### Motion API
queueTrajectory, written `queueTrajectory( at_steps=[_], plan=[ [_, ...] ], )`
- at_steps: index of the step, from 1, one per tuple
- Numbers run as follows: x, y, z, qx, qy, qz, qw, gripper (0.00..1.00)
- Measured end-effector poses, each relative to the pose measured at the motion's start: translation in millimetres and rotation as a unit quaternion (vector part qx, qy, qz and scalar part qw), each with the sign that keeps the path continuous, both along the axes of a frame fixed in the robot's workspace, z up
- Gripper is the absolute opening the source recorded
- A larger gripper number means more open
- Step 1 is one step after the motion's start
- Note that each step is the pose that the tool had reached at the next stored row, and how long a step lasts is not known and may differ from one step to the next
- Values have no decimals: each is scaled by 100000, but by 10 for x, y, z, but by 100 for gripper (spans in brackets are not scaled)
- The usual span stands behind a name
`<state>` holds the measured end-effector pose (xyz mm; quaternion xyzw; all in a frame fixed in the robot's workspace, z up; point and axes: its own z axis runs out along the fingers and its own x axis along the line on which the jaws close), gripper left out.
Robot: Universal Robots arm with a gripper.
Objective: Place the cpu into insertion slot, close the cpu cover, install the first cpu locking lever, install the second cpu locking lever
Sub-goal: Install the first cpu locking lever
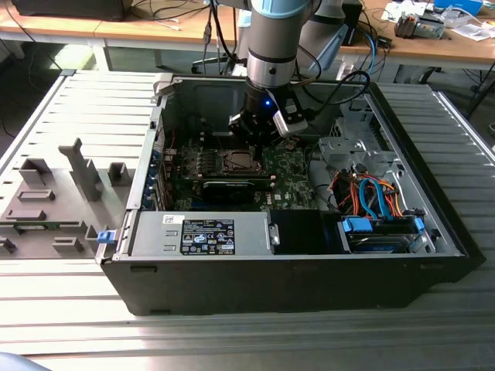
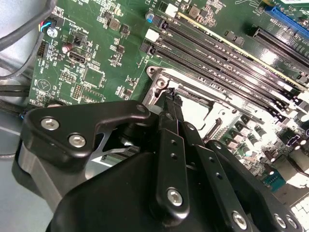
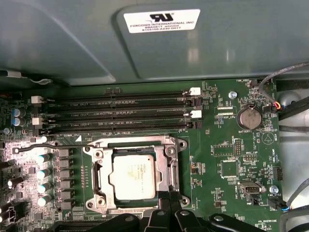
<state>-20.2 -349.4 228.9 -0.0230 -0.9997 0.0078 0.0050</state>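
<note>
In the first wrist view the silver-topped cpu (image 3: 133, 175) lies in the insertion slot on the green board. The cpu cover (image 3: 166, 162) lies flat around it as a metal frame. One thin wire locking lever (image 3: 48, 148) sticks out sideways from the socket, away from the frame. My gripper (image 3: 169, 205) is shut, its two black fingers pressed together, with the tips at the socket's near edge. In the second wrist view the gripper (image 2: 170, 99) touches the frame's rim (image 2: 159, 77). From the exterior view, the gripper (image 1: 255, 139) hangs over the socket (image 1: 238, 161) inside the open computer case.
Long black memory slots (image 3: 116, 115) run beside the socket, with a coin battery (image 3: 249, 117) nearby. The grey case wall (image 3: 145, 43) rises behind them. A black graphics card (image 1: 232, 185), a power supply (image 1: 201, 234) and coloured cables (image 1: 371, 193) crowd the case. Grey fixtures (image 1: 54, 201) stand outside.
</note>
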Motion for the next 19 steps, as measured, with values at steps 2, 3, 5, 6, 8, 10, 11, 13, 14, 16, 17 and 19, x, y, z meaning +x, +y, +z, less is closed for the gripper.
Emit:
queueTrajectory(
  at_steps=[2, 3, 5, 6, 8, 10, 11, 13, 14, 16, 17, 19],
  plan=[
    [-2, 0, 0, -10, -15, -2, 100000, 11],
    [-2, 1, 3, -12, -24, 2, 100000, 11],
    [-3, 0, 25, -9, -69, 0, 100000, 11],
    [-3, 0, 42, -12, -85, 0, 100000, 11],
    [-3, 0, 124, -14, -113, -1, 100000, 11],
    [-3, 0, 156, -8, -115, -3, 100000, 11],
    [-3, 0, 159, -11, -113, -3, 100000, 11],
    [-3, 0, 160, -17, -113, 1, 100000, 11],
    [-6, 0, 160, -16, -112, -5, 100000, 11],
    [-53, 0, 160, -14, -144, -1, 100000, 11],
    [-67, 0, 160, -17, -152, -1, 100000, 11],
    [-95, 0, 160, -16, -181, -1, 100000, 11]
  ],
)
